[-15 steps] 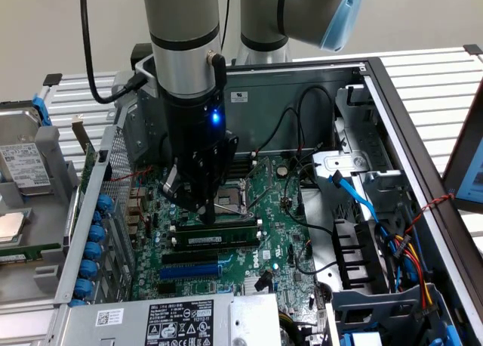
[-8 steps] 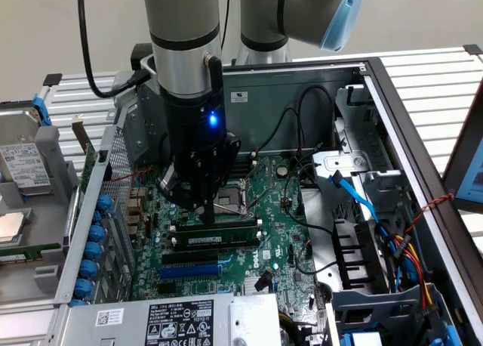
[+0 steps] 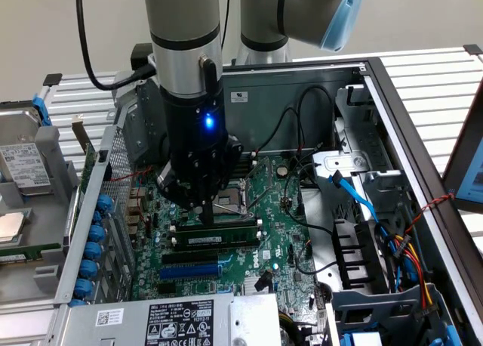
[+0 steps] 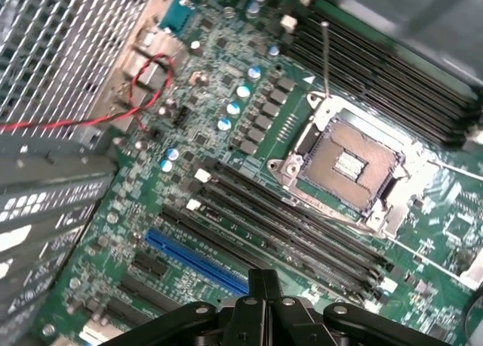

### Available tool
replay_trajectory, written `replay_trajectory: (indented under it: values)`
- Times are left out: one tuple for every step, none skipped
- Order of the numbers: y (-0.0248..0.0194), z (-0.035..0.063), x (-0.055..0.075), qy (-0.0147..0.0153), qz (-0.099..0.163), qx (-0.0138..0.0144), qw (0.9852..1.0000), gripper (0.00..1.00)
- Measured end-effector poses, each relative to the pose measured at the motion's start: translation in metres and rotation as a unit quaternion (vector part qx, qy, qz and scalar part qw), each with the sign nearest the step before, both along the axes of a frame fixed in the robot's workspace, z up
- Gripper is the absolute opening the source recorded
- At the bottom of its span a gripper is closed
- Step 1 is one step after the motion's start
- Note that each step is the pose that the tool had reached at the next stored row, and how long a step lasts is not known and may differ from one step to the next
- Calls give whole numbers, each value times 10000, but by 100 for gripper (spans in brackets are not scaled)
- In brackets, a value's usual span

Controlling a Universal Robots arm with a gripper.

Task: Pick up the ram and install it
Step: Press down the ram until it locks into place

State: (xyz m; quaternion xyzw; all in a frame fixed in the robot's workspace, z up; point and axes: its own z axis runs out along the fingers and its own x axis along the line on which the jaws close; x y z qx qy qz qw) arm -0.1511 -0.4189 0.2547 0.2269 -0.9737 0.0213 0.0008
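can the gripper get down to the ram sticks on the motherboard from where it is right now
Probably yes. The gripper hangs right over the green ram sticks sitting in the slots beside the CPU socket, and nothing lies between them; the black cables run off toward the exterior view's right.

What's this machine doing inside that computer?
A robot arm has its gripper lowered into an open computer case, right over the motherboard. It is directly above a green ram stick sitting in one of the long slots beside the bare processor socket. A second ram stick lies alongside.
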Motion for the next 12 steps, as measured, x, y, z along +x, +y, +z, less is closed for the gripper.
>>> replay_trajectory:
  values:
    - [0,0,0,0,-80,0,10000,10]
    - [0,0,0,0,-159,0,9999,10]
    - [0,0,0,0,-245,0,9997,10]
    - [0,0,0,0,-324,0,9995,10]
    - [0,0,0,0,-397,0,9992,10]
    - [0,0,0,0,-483,0,9988,10]
    - [0,0,0,0,-560,0,9984,10]
    - [0,0,0,0,-641,0,9979,10]
    - [0,0,0,0,-719,0,9974,10]
    - [0,0,0,0,-798,0,9968,10]
    - [0,0,0,0,-879,0,9961,10]
    - [0,0,0,0,-957,0,9954,10]
